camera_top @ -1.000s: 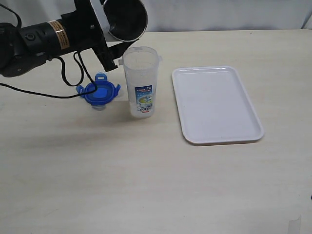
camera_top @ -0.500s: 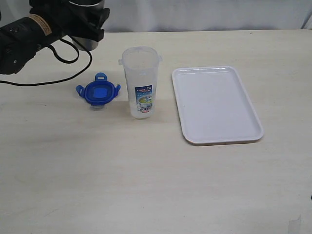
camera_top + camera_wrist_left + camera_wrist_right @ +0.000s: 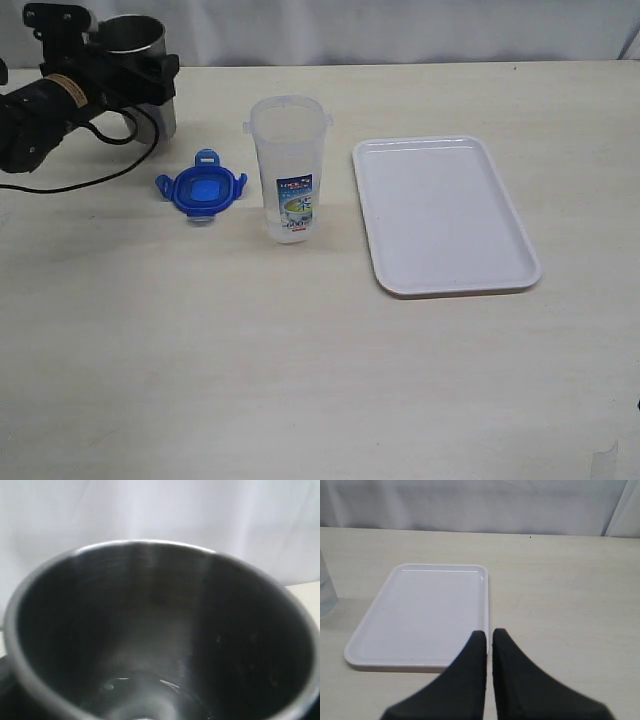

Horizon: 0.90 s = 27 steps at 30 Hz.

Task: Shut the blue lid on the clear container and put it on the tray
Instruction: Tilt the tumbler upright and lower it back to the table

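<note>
Across a pale wooden tabletop [image 3: 300, 380], the tall clear plastic container [image 3: 289, 170] is standing upright near the middle, its mouth uncovered and its blue-and-white label facing the exterior camera. The small blue plastic lid [image 3: 201, 192], flaps splayed, is lying flat on the table just beside the container at its 9 o'clock, not touching it. The flat white rectangular tray [image 3: 445, 215] is lying at the container's 3 o'clock, a strip of table showing between them. At the lid's 11 o'clock, near the table's far edge, the left gripper [image 3: 125, 72] is clasping an upright steel cup [image 3: 135, 35], its black jaws spread wide around the cup's body; the cup's dark interior [image 3: 150, 630] is filling the left wrist view. The right gripper [image 3: 488, 632] is away from the tray, off past the exterior view's right edge, its fingers pressed almost together and holding nothing.
</note>
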Motion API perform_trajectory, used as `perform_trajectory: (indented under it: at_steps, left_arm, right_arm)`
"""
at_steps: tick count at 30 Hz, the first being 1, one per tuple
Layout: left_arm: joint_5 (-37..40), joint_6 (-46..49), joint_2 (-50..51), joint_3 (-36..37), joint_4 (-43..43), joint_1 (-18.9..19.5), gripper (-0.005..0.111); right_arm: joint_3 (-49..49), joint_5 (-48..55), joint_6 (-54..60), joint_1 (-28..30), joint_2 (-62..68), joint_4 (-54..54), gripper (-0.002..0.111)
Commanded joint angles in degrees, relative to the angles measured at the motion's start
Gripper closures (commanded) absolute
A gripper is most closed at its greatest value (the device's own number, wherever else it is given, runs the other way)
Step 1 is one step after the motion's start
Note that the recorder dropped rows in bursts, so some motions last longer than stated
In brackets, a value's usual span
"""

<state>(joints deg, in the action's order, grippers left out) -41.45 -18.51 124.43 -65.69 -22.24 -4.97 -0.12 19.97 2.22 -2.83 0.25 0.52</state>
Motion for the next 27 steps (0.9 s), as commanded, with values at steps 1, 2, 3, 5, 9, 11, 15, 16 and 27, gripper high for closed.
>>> perform_trajectory:
  at_steps: [1, 2, 3, 5, 9, 11, 15, 16, 27]
  left_arm:
    - [-3.4, 2.8, 2.7, -2.7, 0.4, -0.1, 0.107]
    - [-3.8, 3.7, 3.1, -2.9, 0.5, -0.1, 0.107]
    - [-3.8, 4.4, 3.5, -3.1, 0.5, -0.1, 0.107]
    - [-4.5, 5.3, 4.0, -3.6, 1.9, -0.1, 0.107]
    - [-4.6, 5.4, 4.2, -4.6, 5.9, -0.1, 0.107]
    - [-4.6, 5.4, 4.2, -5.5, 6.6, -0.1, 0.107]
    - [-4.8, 5.4, 4.8, -7.5, 6.9, -0.1, 0.107]
    - [-4.6, 5.4, 5.7, -8.9, 6.9, -0.1, 0.107]
    - [-1.8, 6.4, 10.1, -13.4, 6.9, 0.3, 0.107]
  right_arm:
    - [0.1, -0.2, 0.0, 0.3, -0.3, 0.2, 0.104]
    - [0.1, -0.2, 0.0, 0.3, -0.3, 0.2, 0.104]
    - [0.1, -0.2, 0.0, 0.3, -0.3, 0.2, 0.104]
    - [0.1, -0.2, 0.0, 0.3, -0.3, 0.2, 0.104]
    - [0.1, -0.2, 0.0, 0.3, -0.3, 0.2, 0.104]
    - [0.1, -0.2, 0.0, 0.3, -0.3, 0.2, 0.104]
    - [0.1, -0.2, 0.0, 0.3, -0.3, 0.2, 0.104]
    - [0.1, -0.2, 0.0, 0.3, -0.3, 0.2, 0.104]
    - [0.1, -0.2, 0.0, 0.3, -0.3, 0.2, 0.104]
